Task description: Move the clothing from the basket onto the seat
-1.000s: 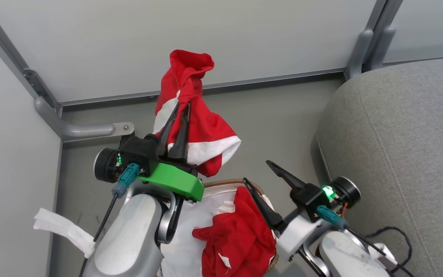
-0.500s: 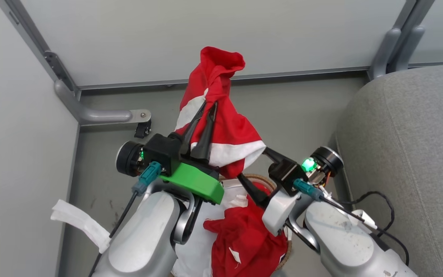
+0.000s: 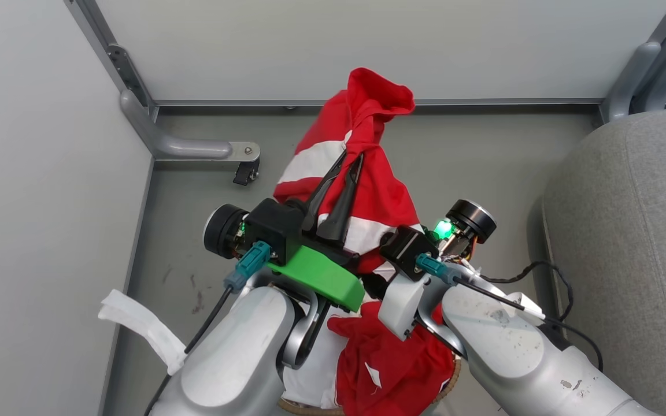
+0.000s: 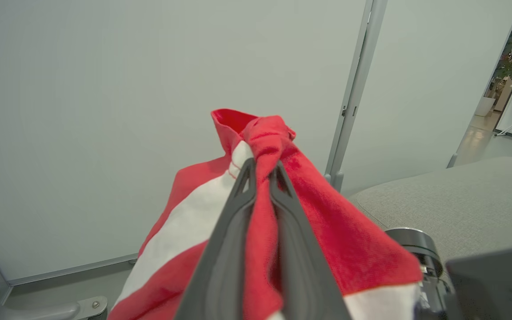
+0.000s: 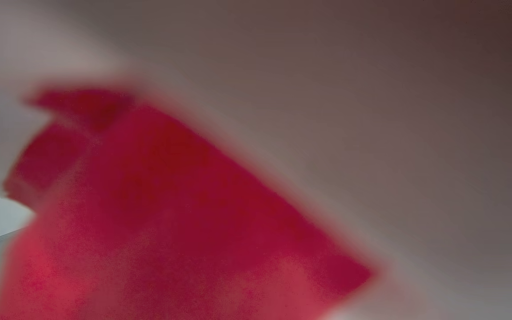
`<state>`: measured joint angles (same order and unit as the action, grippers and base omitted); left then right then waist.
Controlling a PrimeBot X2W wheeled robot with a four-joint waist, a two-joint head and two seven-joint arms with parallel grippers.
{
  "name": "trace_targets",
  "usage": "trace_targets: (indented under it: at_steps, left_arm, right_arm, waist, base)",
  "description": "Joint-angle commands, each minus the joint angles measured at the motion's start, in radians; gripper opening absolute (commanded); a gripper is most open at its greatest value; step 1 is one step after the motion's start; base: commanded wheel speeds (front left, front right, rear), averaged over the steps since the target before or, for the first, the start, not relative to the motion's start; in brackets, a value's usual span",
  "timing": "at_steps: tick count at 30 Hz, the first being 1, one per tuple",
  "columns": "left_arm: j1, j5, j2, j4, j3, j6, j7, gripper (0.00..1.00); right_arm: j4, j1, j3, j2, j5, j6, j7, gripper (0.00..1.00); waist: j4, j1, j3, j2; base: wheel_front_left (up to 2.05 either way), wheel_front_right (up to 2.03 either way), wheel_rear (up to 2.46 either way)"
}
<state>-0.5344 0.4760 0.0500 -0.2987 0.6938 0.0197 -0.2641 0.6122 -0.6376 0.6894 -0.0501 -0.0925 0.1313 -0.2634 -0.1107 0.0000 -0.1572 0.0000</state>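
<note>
My left gripper (image 3: 352, 157) is shut on a red garment with white bands, the clothing (image 3: 367, 110), and holds it up above the basket; the left wrist view shows the fabric (image 4: 327, 231) bunched between the same gripper's (image 4: 262, 166) fingers. My right gripper's black body (image 3: 408, 248) sits just under the hanging garment, its fingers hidden behind the cloth. Blurred red fabric (image 5: 149, 222) lies close up in the right wrist view. More red clothing (image 3: 396, 370) lies in the basket (image 3: 454, 378), on its white liner (image 3: 310, 370). The grey seat (image 3: 628, 231) is to the right.
White panel walls close in the back and the left. A metal frame foot (image 3: 194, 150) with a small black caster (image 3: 246, 173) stands on the grey floor. A white cloth strip (image 3: 136, 323) lies at lower left. A black cable (image 3: 541, 271) loops beside the seat.
The head camera has shifted, so the whole picture slid right. My right gripper has moved left, and its open fingers went under the held garment. The left gripper keeps its hold.
</note>
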Motion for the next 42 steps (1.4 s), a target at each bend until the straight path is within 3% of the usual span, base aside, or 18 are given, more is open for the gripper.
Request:
trace_targets:
  at_steps: [1,4,5,6,7,8,38,39,40,42]
  left_arm:
    - [-0.017,0.005,0.002,0.004,0.006,0.009,-0.001,0.0]
    - [-0.022,0.012,0.002,0.008,0.012,0.014,-0.001,0.0]
    - [-0.024,0.013,0.002,0.008,0.014,0.015,-0.001,0.0]
    - [-0.025,0.015,0.002,0.009,0.015,0.017,-0.001,0.0]
    - [-0.025,0.016,0.002,0.009,0.017,0.018,-0.001,0.0]
    - [-0.025,0.017,0.002,0.008,0.017,0.018,-0.001,0.0]
    - [-0.006,-0.001,0.002,-0.02,-0.003,0.015,-0.001,0.0]
    - [-0.007,-0.004,0.002,-0.019,-0.004,0.016,-0.001,0.33]
    - [-0.006,-0.003,0.002,-0.017,-0.006,0.017,-0.001,0.98]
    - [-0.007,-0.011,0.002,-0.016,-0.011,0.021,-0.001,1.0]
  right_arm:
    - [0.001,-0.014,0.005,-0.004,-0.011,-0.001,-0.002,1.0]
    - [0.001,-0.019,0.015,-0.003,-0.019,-0.001,-0.002,1.0]
    - [0.001,-0.022,0.017,-0.004,-0.025,-0.001,-0.002,0.81]
    - [0.002,-0.023,0.018,-0.003,-0.028,-0.001,-0.002,0.5]
    - [0.003,-0.025,0.02,-0.003,-0.03,-0.001,-0.002,0.05]
    - [0.006,-0.025,0.023,-0.003,-0.036,-0.001,-0.002,0.0]
    - [0.006,0.004,0.03,-0.004,-0.06,-0.001,-0.002,0.0]
    - [0.006,0.003,0.029,-0.004,-0.06,-0.001,-0.002,0.0]
    - [0.005,0.002,0.029,-0.004,-0.059,-0.001,-0.002,0.0]
    - [0.003,0.001,0.029,-0.005,-0.059,-0.001,-0.002,0.0]
  waist:
    - [-0.008,0.0,-0.007,0.0]
    - [-0.013,0.0,-0.01,0.0]
    - [-0.014,0.0,-0.011,0.0]
    - [-0.014,0.0,-0.012,0.0]
    - [-0.014,0.0,-0.012,0.0]
    - [-0.014,0.0,-0.013,0.0]
    - [0.013,0.0,0.006,0.0]
    - [0.014,0.0,0.006,0.0]
    - [0.015,0.0,0.005,0.0]
    - [0.018,0.0,0.004,0.0]
  base:
    - [0.0,0.0,0.0]
    - [0.0,0.0,0.0]
    - [0.0,0.0,0.0]
    - [0.0,0.0,0.0]
    - [0.0,0.0,0.0]
    - [0.0,0.0,0.0]
    - [0.0,0.0,0.0]
    - [0.0,0.0,0.0]
    - [0.0,0.0,0.0]
    - [0.0,0.0,0.0]
